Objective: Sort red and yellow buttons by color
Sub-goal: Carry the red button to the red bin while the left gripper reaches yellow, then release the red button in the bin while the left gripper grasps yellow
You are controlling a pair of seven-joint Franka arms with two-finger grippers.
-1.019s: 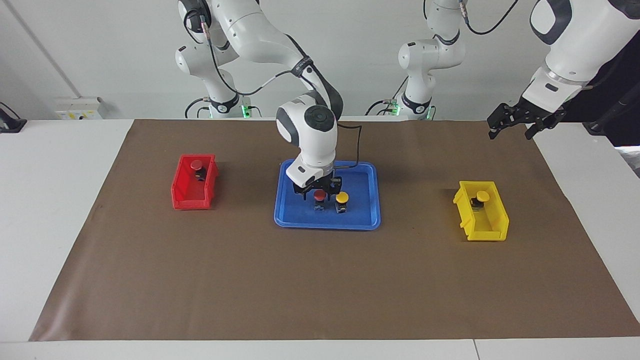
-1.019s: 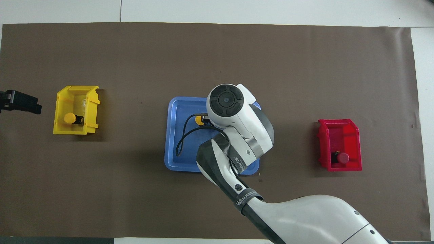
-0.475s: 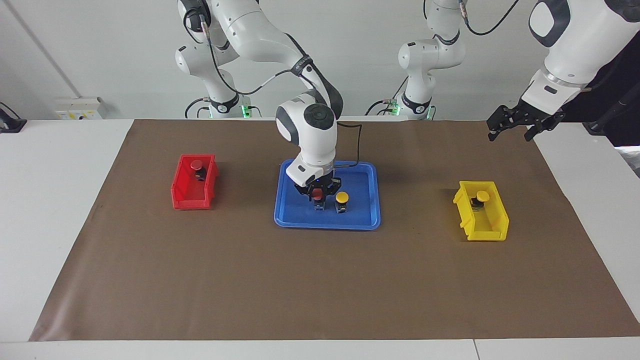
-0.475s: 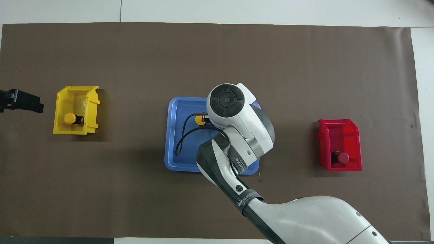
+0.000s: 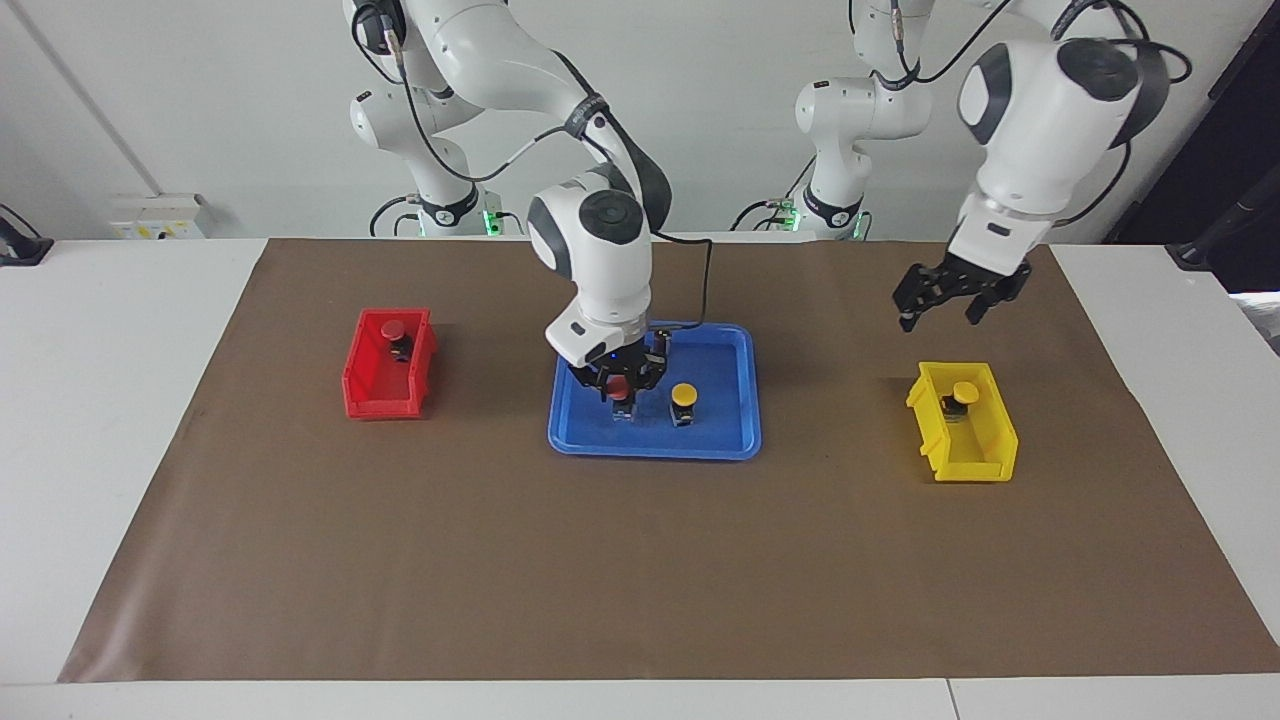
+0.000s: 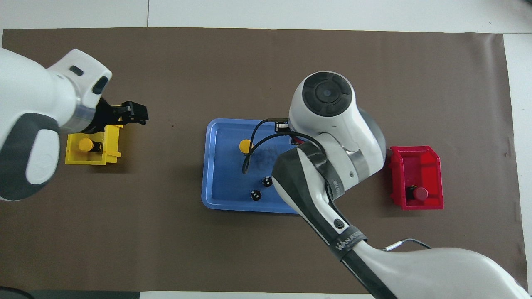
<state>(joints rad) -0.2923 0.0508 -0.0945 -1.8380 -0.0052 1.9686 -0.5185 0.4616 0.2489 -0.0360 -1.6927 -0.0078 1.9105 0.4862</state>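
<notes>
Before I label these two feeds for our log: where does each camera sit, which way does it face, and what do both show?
Facing view: high across the table, looking at the robots; both arm bases and arms show, the right claw shut on a red button over the blue tray, the left claw open over the mat.
Overhead view: above the robots' end, looking steeply down; left arm enters from the left, right arm from below, hiding its claw.
Shared: tray, yellow button, red bin, yellow bin.
</notes>
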